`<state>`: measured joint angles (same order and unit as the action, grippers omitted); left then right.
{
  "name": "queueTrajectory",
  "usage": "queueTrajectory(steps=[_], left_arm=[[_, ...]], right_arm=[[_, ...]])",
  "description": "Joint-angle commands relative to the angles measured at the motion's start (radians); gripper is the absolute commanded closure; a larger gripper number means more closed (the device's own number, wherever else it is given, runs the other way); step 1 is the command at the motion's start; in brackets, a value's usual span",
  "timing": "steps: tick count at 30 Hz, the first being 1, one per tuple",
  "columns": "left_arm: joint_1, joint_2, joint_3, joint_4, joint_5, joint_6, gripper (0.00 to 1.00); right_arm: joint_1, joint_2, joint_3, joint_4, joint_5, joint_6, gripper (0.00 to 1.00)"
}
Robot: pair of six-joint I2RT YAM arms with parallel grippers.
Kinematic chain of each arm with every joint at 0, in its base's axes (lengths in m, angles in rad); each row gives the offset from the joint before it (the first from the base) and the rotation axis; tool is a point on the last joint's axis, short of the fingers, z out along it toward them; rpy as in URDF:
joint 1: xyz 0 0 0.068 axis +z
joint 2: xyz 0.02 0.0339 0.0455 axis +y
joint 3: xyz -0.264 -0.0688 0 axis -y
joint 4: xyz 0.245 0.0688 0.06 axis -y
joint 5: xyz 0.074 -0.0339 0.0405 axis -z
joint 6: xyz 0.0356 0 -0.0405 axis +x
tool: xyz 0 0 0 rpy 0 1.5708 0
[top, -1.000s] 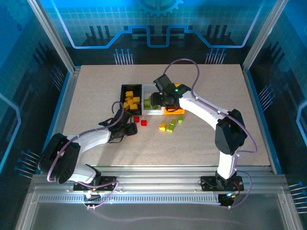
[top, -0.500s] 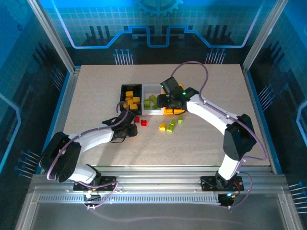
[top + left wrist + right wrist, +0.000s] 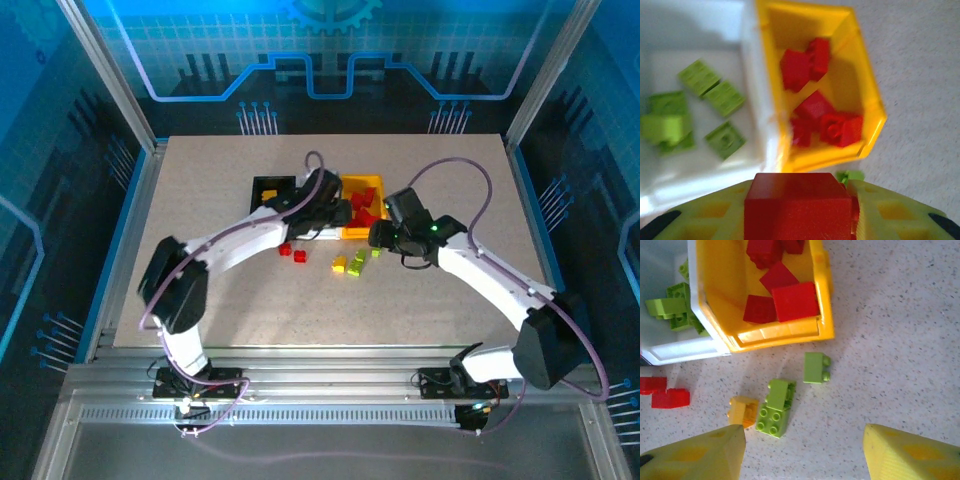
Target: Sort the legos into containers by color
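Observation:
My left gripper [image 3: 799, 184] is shut on a red lego [image 3: 797, 202] and hangs over the near edge of the containers, where the white bin [image 3: 695, 162] meets the yellow bin [image 3: 871, 100]. The yellow bin [image 3: 375, 185] holds several red legos [image 3: 837, 129]; the white one holds lime green legos [image 3: 724, 97]. My right gripper [image 3: 802, 455] is open above loose legos on the table: three green ones [image 3: 815, 367] [image 3: 776, 407] and an orange-yellow one [image 3: 742, 410]. In the top view the left gripper [image 3: 335, 212] is over the bins and the right gripper [image 3: 382, 237] just right of them.
The black bin [image 3: 262, 184] with orange-yellow legos stands left of the white one. Two red legos [image 3: 292, 252] lie on the table in front of the bins, also seen from the right wrist [image 3: 664, 392]. The left arm stretches across the table's left half.
The left gripper closed on a red lego on the table and swung up and right over the bins. The right gripper drew back from the bins toward the loose legos.

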<state>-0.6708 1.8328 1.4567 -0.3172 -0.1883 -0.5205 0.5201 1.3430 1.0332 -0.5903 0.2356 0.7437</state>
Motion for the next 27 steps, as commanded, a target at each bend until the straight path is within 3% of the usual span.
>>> queueTrajectory(steps=[1, 8, 12, 17, 20, 22, 27], left_arm=[[-0.004, 0.143, 0.189, -0.059, 0.002, 0.066, 0.61], [0.002, 0.386, 0.498, -0.172, -0.027, 0.092, 0.58], [0.002, 0.450, 0.608, -0.212, -0.003, 0.075, 0.40], [-0.006, 0.397, 0.616, -0.200, 0.025, 0.061, 0.22], [-0.010, 0.311, 0.557, -0.169, 0.043, 0.055, 0.15], [-0.012, 0.201, 0.416, -0.095, 0.051, 0.045, 0.02], [-0.014, -0.060, 0.058, 0.027, 0.031, -0.002, 0.01]], right_arm=[[-0.020, -0.064, -0.051, -0.016, 0.018, 0.023, 0.35], [-0.023, -0.102, -0.088, -0.019, 0.011, 0.036, 0.35], [-0.023, -0.101, -0.089, -0.018, 0.002, 0.037, 0.35], [-0.024, -0.094, -0.088, -0.013, -0.002, 0.032, 0.33], [-0.023, -0.078, -0.081, -0.012, -0.010, 0.030, 0.33], [-0.023, -0.067, -0.079, -0.007, -0.016, 0.032, 0.33], [-0.015, -0.025, -0.080, 0.030, -0.051, 0.023, 0.33]])
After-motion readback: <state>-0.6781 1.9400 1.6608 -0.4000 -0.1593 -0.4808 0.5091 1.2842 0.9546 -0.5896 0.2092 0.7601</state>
